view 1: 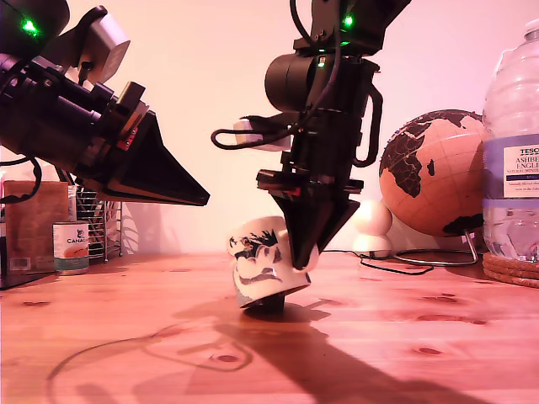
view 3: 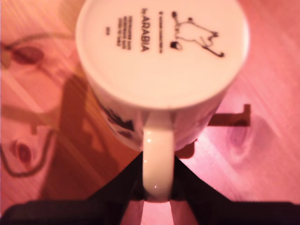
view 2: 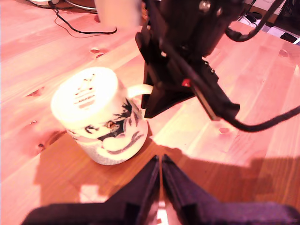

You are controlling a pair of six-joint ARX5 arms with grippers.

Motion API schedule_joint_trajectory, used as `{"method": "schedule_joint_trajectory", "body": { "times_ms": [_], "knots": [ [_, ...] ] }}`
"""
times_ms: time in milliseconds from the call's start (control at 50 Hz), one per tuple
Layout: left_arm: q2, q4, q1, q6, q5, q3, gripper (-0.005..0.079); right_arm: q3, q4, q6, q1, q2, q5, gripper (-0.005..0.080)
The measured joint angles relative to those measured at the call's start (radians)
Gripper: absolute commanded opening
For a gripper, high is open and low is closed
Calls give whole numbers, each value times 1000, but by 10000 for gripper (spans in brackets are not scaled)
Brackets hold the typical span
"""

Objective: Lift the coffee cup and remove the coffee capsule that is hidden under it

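Exterior view first: my second gripper [view 1: 305,257] comes down centre frame with its jaws clamped on the handle of the coffee cup [view 1: 259,259], which sits upside down and tilted, its rim lifted on the exterior view's left. That tilt looks like the start of the lift. A dark shape under the cup, low centre, is probably the coffee capsule [view 1: 268,306], still mostly covered. My first gripper [view 1: 202,199] hangs in the upper left, jaws pressed together on nothing, likely waiting for the capsule to clear. Open tabletop [view 1: 126,337] fills the foreground; a tin can [view 1: 71,247] stands far left, a globe [view 1: 431,172] and water bottle [view 1: 514,151] far right, all well apart from the cup.

First wrist view: the coffee cup [view 2: 101,117] leans at centre left, base up, my second gripper [view 2: 159,101] at its handle. My first gripper [view 2: 161,161] points toward it from the bottom centre with bare wood between. No capsule shows here.

Second wrist view: the cup's base [view 3: 161,51] fills the top, and the handle [view 3: 157,159] runs down between the dark jaws at bottom centre, gripped from both sides
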Motion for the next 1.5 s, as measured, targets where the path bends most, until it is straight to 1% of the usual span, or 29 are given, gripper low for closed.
{"method": "schedule_joint_trajectory", "body": {
  "times_ms": [300,580,1140,1220,1340,1380,1500],
  "knots": [
    [0,-9,0,0,0,0,-8,0,-10,2,-1,3,0,-13],
    [0,-18,0,0,0,0,-8,3,11,2,-2,61,0,-13],
    [0,-21,0,0,0,0,-8,15,10,0,-17,98,-1,-10],
    [0,-21,0,0,0,0,-8,15,10,1,-21,98,-1,35],
    [0,-21,0,0,0,0,-8,15,10,3,-21,98,0,172],
    [0,-20,0,0,0,0,-9,15,8,11,-21,99,-1,205],
    [0,-20,0,0,0,0,-8,15,-10,26,-21,102,-1,234]
  ]
}}
